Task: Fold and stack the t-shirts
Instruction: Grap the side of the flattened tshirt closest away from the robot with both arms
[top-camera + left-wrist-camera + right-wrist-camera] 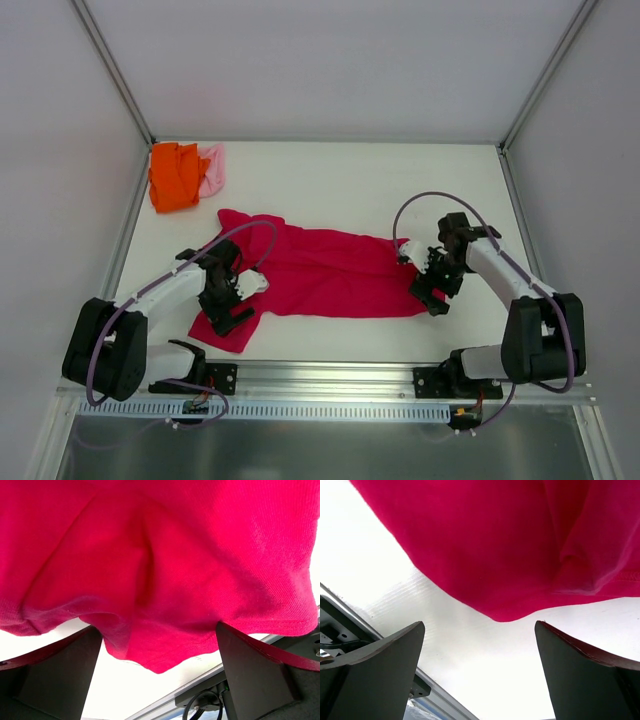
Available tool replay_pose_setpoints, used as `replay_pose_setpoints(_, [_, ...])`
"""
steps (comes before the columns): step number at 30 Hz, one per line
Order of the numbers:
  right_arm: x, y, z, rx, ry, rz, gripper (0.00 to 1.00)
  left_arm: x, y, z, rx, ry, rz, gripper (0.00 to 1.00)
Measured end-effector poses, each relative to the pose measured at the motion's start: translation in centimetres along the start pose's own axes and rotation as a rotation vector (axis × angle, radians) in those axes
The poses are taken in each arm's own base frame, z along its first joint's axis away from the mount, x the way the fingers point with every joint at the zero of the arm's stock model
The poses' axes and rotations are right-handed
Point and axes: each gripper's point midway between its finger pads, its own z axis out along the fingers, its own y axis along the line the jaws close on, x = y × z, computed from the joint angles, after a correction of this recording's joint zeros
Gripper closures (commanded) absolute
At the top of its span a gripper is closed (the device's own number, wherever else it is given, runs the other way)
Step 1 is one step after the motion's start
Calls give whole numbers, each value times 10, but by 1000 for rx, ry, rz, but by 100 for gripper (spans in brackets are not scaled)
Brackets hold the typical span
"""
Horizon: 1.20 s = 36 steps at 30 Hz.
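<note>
On the white table [350, 185], crimson t-shirt [330, 272] spread across the middle, left gripper [228, 305] over its near-left corner, right gripper [432, 287] at its right edge, both with fingers wide apart, holding nothing, orange t-shirt [174, 177] and pink t-shirt [213, 168] bunched together far left, purple cable [262, 235] arching over the crimson cloth.

Table [340, 190]: white, matte, with pale panels on three sides.
Back wall [330, 60]: plain grey-white panel behind the table.
Frame posts [112, 70]: slim metal, one at each rear corner.
Front rail [330, 372]: silver metal — slotted strip [330, 410] just beside it.
</note>
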Motion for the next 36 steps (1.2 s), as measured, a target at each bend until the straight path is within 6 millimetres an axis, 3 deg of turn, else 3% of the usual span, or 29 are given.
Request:
replay_pose_setpoints(10, [13,16,8,-72,51,-15,1,-1,0,-1,-2,-5,1,5])
replay_pose_setpoints(12, [14,18,8,-79,55,-19,1,0,0,0,-2,-5,0,11])
replay_pose_setpoints(16, [15,19,9,-94,62,-25,1,-1,3,1,-16,-8,-2,43])
replay_pose_setpoints(19, [16,20,12,-107,69,-25,1,-1,4,1,-23,-8,-2,51])
replay_pose_setpoints(28, [15,20,20,-135,79,-30,1,-1,3,1,-19,-5,-3,48])
replay_pose_setpoints(36, [-3,0,30,-50,32,-40,2,4,-2,0,2,11,-7,48])
